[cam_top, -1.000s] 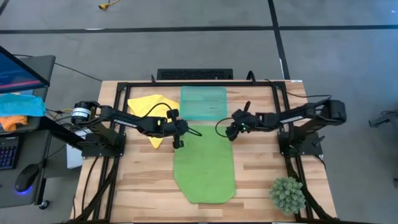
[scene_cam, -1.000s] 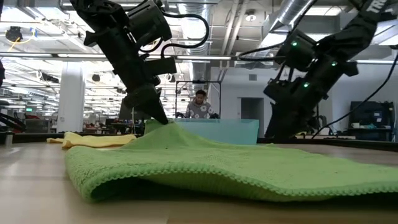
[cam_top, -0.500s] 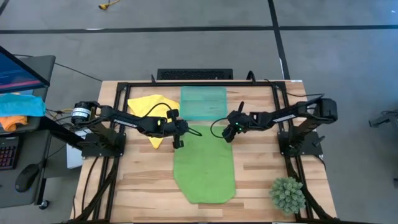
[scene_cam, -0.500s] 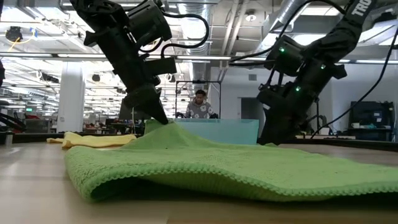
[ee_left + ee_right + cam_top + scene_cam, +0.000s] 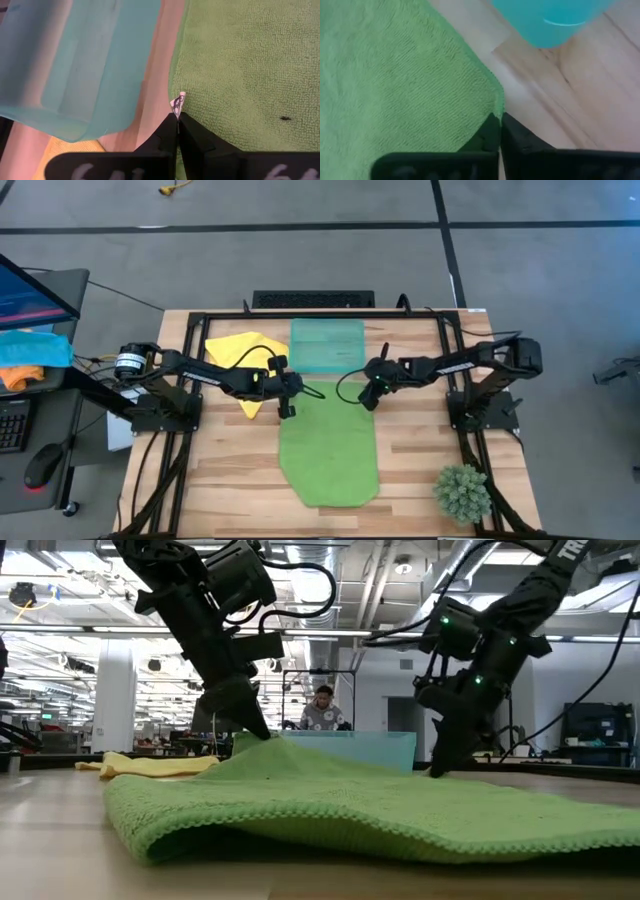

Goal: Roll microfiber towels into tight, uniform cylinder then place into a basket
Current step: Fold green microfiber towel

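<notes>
Jaws of both grippers pinched shut, each on a far corner of the green towel (image 5: 329,450).

Left gripper (image 5: 286,409): arm reaches from its base at the table's left edge, stretched low and nearly flat toward the middle, wrist bent down. In the left wrist view the two dark fingers (image 5: 167,137) meet with no gap, towel edge and a small white tag (image 5: 177,102) caught at their tips. Low view shows this corner lifted into a small peak off the wood.

Right gripper (image 5: 368,396): arm extends from the right-side base, long and level, pointing leftward, wrist tipped down at the towel's other far corner. Right wrist view: fingers (image 5: 492,134) closed together on the corner's hem. Low view has the tips down at the cloth surface, green lights lit on the wrist.

Green towel spread flat along the table's (image 5: 430,455) centre, running from the grippers toward the near edge, near end rounded.

Yellow towel (image 5: 243,353) lies loosely crumpled at far left, behind the left arm, just beside the basket.

Basket (image 5: 327,345): teal, at far centre, just beyond the green towel's far edge, a strip of bare wood between.

Small green plant (image 5: 462,492) at near right corner.

Person (image 5: 322,709) in the room behind the table.
</notes>
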Tool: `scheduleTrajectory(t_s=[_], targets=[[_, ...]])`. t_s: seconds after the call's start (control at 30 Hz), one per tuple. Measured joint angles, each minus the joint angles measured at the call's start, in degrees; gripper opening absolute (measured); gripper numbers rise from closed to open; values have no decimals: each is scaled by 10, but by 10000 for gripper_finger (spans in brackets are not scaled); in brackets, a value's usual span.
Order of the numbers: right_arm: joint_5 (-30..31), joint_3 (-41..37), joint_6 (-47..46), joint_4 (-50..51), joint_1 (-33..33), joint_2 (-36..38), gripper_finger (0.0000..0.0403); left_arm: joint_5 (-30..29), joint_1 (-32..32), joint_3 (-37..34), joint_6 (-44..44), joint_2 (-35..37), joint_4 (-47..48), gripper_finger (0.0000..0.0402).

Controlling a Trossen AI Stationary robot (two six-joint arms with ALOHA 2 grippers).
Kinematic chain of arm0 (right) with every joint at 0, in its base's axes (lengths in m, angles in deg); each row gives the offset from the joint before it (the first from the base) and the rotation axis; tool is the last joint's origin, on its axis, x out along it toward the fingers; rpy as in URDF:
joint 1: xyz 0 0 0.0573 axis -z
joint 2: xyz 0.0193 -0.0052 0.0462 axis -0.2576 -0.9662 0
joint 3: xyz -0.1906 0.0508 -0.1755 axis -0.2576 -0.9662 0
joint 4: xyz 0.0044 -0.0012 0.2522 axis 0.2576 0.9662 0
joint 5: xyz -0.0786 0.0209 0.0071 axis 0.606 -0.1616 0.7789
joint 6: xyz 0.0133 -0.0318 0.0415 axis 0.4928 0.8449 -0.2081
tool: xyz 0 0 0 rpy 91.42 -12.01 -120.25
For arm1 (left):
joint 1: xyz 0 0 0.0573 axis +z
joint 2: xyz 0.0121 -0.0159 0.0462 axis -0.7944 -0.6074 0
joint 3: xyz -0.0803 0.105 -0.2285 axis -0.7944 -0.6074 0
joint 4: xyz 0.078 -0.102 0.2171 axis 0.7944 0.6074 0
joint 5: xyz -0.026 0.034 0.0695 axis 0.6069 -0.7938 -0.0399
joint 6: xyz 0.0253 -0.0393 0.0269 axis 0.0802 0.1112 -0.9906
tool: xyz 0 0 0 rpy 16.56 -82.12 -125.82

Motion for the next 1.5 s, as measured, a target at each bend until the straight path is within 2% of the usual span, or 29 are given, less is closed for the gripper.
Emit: scheduleTrajectory(t_s=[0.17, 0.3, 0.63, 0.87, 1.13, 1.33, 1.5], targets=[[18, 42, 14, 64, -21, 0, 22, -38, -3, 0, 12, 0, 13, 0], [52, 76, 45, 99, -57, 0, 8, -51, -13, 4, 14, 0, 31, 0], [217, 197, 38, 249, -190, 0, 5, -138, -90, 92, 57, 0, 151, 0], [338, 273, -30, 344, -310, 0, 9, -196, -171, 115, 84, 0, 197, 0], [418, 326, -52, 360, -411, 0, 9, -236, -261, 170, 153, 0, 294, 0], [471, 358, -36, 359, -454, 1, 5, -255, -317, 221, 179, 0, 363, 0], [481, 383, 3, 361, -478, 1, 9, -254, -356, 278, 190, 0, 416, 0]])
